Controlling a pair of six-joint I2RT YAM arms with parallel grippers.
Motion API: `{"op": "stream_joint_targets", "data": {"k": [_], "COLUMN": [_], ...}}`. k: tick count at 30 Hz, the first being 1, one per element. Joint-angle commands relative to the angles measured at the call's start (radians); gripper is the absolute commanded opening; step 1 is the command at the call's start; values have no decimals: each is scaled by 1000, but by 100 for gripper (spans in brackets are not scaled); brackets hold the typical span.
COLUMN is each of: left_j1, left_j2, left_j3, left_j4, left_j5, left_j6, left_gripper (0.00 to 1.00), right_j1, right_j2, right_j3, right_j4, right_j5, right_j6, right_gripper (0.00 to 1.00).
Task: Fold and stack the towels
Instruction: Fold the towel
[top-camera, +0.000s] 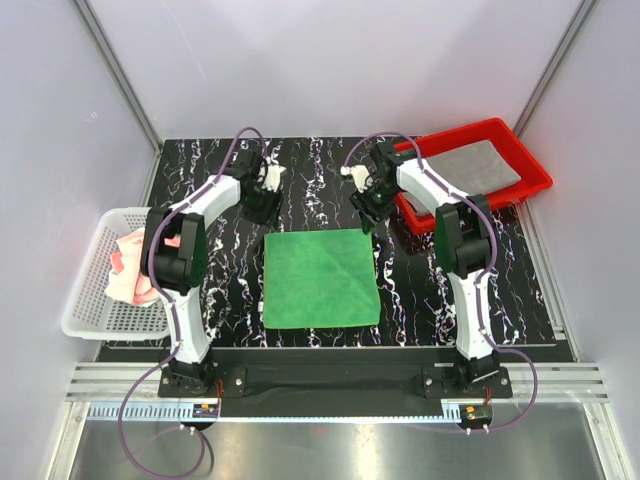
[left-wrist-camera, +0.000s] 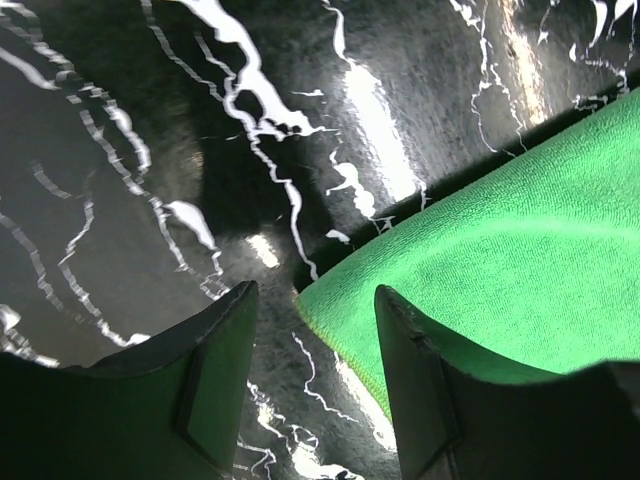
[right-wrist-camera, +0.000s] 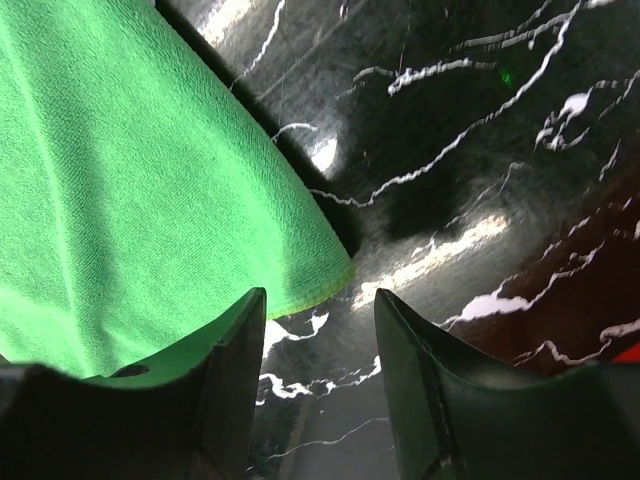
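A bright green towel (top-camera: 320, 278) lies flat and unfolded in the middle of the black marbled table. My left gripper (top-camera: 262, 207) hovers open just past its far left corner; in the left wrist view that corner of the green towel (left-wrist-camera: 500, 250) lies between my open left gripper (left-wrist-camera: 312, 300) tips, not gripped. My right gripper (top-camera: 368, 214) is open at the far right corner. The right wrist view shows the green towel (right-wrist-camera: 130, 180) with its corner tip just ahead of the open right gripper (right-wrist-camera: 320, 300). A grey towel (top-camera: 475, 168) lies in the red tray. A pink towel (top-camera: 130, 262) is bunched in the white basket.
The red tray (top-camera: 528, 152) sits at the table's back right, close behind the right arm. The white lattice basket (top-camera: 85, 290) hangs off the left edge of the table. White walls enclose the table on three sides.
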Motion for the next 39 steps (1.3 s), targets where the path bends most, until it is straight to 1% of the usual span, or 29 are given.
{"op": "stream_joint_targets", "data": {"k": [1, 5, 11, 14, 15, 16, 17, 19, 28, 33, 35, 36, 37, 39], "left_j1": [5, 13, 25, 37, 37, 40, 42, 40, 42, 43, 45, 47, 50, 57], "left_j2": [29, 60, 79, 85, 82, 82, 79, 76, 68, 71, 77, 80, 85, 109], "left_j3": [49, 57, 55, 60, 57, 57, 57, 60, 57, 45, 46, 48, 54, 81], "left_j4": [30, 21, 2, 1, 1, 2, 1, -1, -36, -42, -44, -45, -50, -61], "left_j5": [76, 108, 113, 102, 102, 99, 100, 103, 110, 97, 94, 97, 105, 137], "left_j6": [48, 59, 83, 85, 86, 89, 91, 96, 117, 123, 126, 129, 129, 132], "left_gripper": [54, 53, 51, 48, 47, 46, 42, 40, 44, 42, 37, 33, 21, 10], "right_j1": [-14, -16, -16, -16, -17, -19, -19, -19, -21, -21, -22, -22, -24, -33], "right_j2": [20, 58, 82, 95, 97, 98, 97, 95, 94, 95, 98, 103, 105, 117], "right_j3": [57, 80, 84, 93, 100, 100, 97, 84, 83, 87, 87, 87, 86, 90], "right_j4": [-25, -42, -45, -35, -32, -30, -28, -21, -25, -24, -18, -18, -13, -10], "right_j5": [-66, -95, -121, -107, -109, -113, -116, -123, -121, -119, -119, -126, -126, -132], "right_j6": [-71, -90, -99, -99, -98, -99, -101, -111, -121, -128, -130, -142, -147, -156], "right_gripper": [54, 53, 51, 46, 42, 41, 39, 35, 34, 34, 34, 31, 26, 10]}}
